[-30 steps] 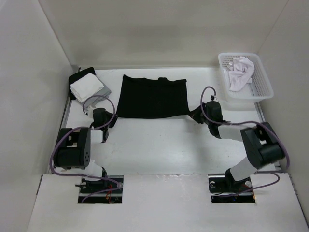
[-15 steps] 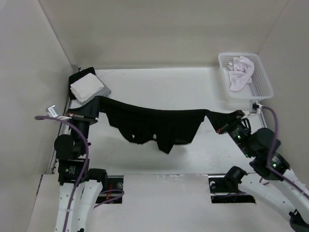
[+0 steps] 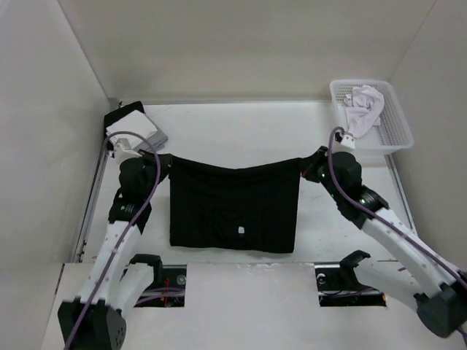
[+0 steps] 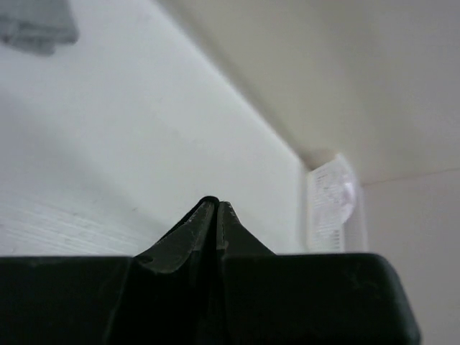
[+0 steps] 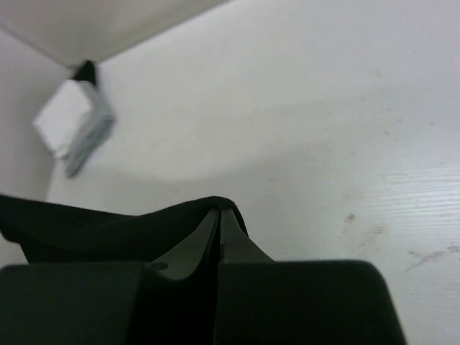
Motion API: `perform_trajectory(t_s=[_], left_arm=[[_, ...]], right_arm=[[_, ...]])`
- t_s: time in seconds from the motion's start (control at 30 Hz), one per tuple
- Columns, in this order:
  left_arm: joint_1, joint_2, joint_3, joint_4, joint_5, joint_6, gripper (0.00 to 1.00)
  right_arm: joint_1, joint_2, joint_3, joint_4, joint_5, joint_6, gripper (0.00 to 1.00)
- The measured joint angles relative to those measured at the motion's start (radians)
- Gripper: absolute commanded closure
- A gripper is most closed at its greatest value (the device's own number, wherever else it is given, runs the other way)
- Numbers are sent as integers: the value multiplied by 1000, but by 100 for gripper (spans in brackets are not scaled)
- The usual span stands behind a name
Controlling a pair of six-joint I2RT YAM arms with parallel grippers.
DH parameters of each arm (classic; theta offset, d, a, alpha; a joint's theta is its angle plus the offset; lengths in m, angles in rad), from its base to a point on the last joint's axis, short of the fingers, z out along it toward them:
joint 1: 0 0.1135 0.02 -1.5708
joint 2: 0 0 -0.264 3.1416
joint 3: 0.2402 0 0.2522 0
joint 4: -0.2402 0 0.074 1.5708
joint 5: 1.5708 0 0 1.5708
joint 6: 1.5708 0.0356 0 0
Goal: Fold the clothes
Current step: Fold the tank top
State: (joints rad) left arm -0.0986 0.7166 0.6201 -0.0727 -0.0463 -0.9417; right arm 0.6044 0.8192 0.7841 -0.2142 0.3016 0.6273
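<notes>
Holding the black tank top [image 3: 233,208] up by its two top corners, stretched between both arms over the middle of the surface [image 3: 241,131]. Top edge sags slightly mid-span. The body drapes toward the near edge as a flat, roughly square panel, with a small pale tag low on the centre. Can't tell if the hem rests on the surface or hangs just off it. Straps and neckline not visible from above, so can't say whether it's already doubled over.

Left claw [image 3: 163,160] is clenched on the left corner, right claw [image 3: 306,165] on the right corner. Both wrist views show the fingertips pressed tight together. The right wrist view has black fabric trailing off one side of the pinch. In the left wrist view, cloth is hard to separate from the black fingers.

Step, my read: spreading and laying out ahead of a fold. Early in the task, no finished fold evident.

Next move calls for:
- lowering both claws together, level, spacing kept so the top edge stays taut
- setting the panel down without bunching
- then carrying the held edge over to meet the hem

Nearby, not in play: stack of cloths [image 3: 135,125] in the far-left corner, just behind the left arm. The basket [image 3: 400,124] holding a white garment [image 3: 363,108] is far right, near the right arm. Both are clear of the tank top.
</notes>
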Motion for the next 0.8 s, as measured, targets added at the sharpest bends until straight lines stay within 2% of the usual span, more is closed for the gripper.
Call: perform_trajectory(t_s=[0.17, 0.27, 0.37, 0.53, 0.67, 0.8], left_arm=[[7, 378, -2, 155, -20, -1, 97], [13, 610, 68, 222, -26, -6, 97], [13, 742, 149, 267, -26, -11, 97], [13, 711, 148, 359, -26, -16, 96], [13, 568, -2, 440, -23, -24, 96], [13, 427, -172, 455, -9, -24, 96]], right_arm=[[-244, 372, 4, 165, -195, 24, 100], [-313, 592, 104, 204, -275, 30, 100], [-351, 705, 201, 230, -332, 32, 100], [-363, 643, 185, 278, -359, 34, 100], [-347, 497, 38, 317, -353, 45, 100], [-311, 357, -143, 327, -336, 70, 100]])
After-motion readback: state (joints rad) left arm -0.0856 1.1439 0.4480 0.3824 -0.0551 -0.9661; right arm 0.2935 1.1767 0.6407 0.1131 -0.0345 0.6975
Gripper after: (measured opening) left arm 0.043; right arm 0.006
